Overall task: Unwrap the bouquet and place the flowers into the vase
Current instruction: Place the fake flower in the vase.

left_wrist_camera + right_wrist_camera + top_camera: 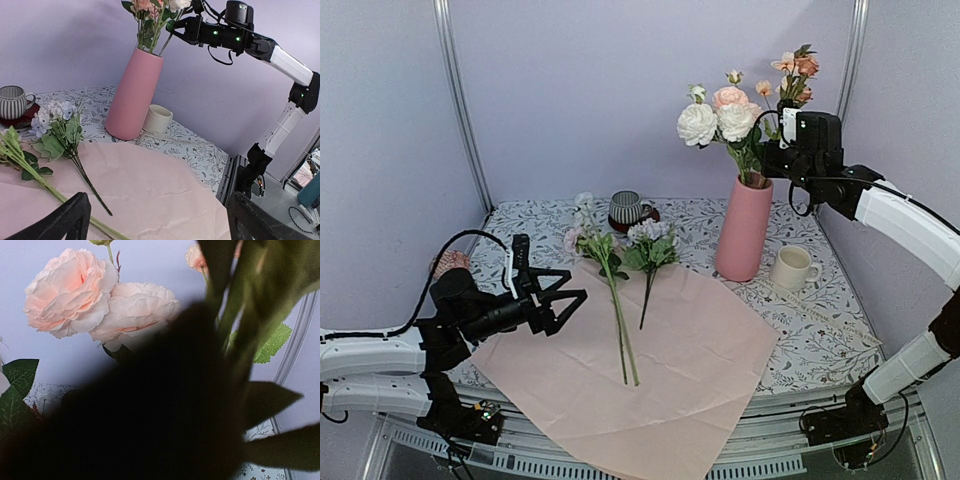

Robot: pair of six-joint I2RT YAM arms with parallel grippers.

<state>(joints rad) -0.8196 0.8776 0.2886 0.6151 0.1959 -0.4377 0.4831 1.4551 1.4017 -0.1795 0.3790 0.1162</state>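
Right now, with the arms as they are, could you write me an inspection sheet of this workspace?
Surface: table under leaf-print cloth; pink paper spread flat on it.
Job's things: vase upright, holding several flowers; two loose sprays lie on the paper.
Clutter: striped cup on red saucer; cream mug beside the vase.
Claws: left claw open, empty, at the paper's left edge; right claw at the stems above the vase, grip unclear.
Cables: black cable loops by each arm.
Surroundings: lilac walls, metal posts.

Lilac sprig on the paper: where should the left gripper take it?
Take the lilac sprig by its bare lower stem, from above, jaws across it: it lies flat on the pink paper, apart from the longer stems.
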